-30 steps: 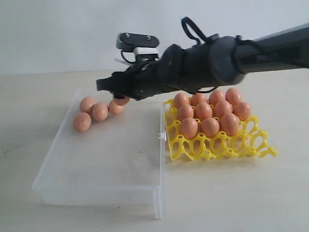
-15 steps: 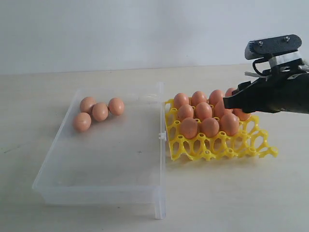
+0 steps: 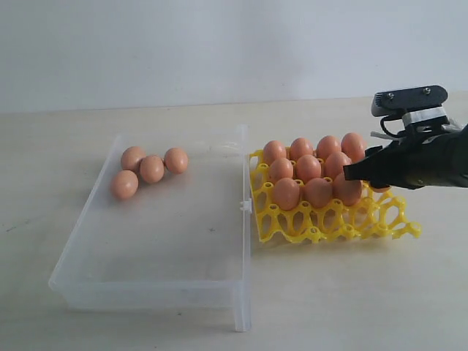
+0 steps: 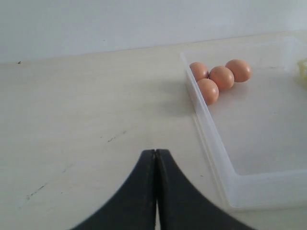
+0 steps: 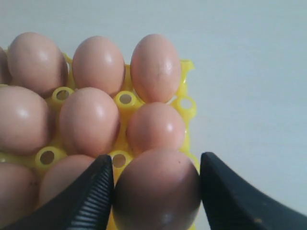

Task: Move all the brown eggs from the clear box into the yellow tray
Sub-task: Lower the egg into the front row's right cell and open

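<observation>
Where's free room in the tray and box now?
Free: the near cup row of the yellow tray, before its eggs, and most of the clear box floor. Crowded: the box's far-left corner, four brown eggs, and the tray's far rows, where the right gripper holds one.

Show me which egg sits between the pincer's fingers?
The shadowed egg at the tray's edge, with the right pincer's black fingers touching both its sides. All other eggs sit free.

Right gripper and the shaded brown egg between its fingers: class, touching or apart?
Touching. In the right wrist view the right gripper's ribbed finger lies flush against the brown egg, no gap between.
</observation>
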`<act>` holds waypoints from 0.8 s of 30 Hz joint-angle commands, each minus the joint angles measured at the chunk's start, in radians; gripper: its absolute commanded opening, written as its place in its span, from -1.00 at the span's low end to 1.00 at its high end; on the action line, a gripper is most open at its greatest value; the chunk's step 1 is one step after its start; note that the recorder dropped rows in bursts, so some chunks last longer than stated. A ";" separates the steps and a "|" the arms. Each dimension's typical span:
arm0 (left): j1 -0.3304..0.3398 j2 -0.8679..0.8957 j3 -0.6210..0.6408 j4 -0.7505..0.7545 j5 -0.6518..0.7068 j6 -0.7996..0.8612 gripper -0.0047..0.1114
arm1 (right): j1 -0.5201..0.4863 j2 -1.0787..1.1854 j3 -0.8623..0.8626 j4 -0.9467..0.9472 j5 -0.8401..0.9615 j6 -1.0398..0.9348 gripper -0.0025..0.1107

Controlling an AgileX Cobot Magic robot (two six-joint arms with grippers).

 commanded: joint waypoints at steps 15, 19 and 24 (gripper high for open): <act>0.001 -0.006 -0.004 -0.001 -0.010 -0.002 -0.92 | -0.005 0.034 -0.041 -0.026 0.008 0.006 -0.89; 0.001 -0.006 -0.004 -0.001 -0.010 -0.002 -0.92 | -0.005 0.034 -0.041 -0.026 0.017 0.006 -0.58; 0.001 -0.006 -0.004 -0.001 -0.010 -0.002 -0.92 | -0.005 0.032 -0.041 -0.026 0.017 0.006 -0.07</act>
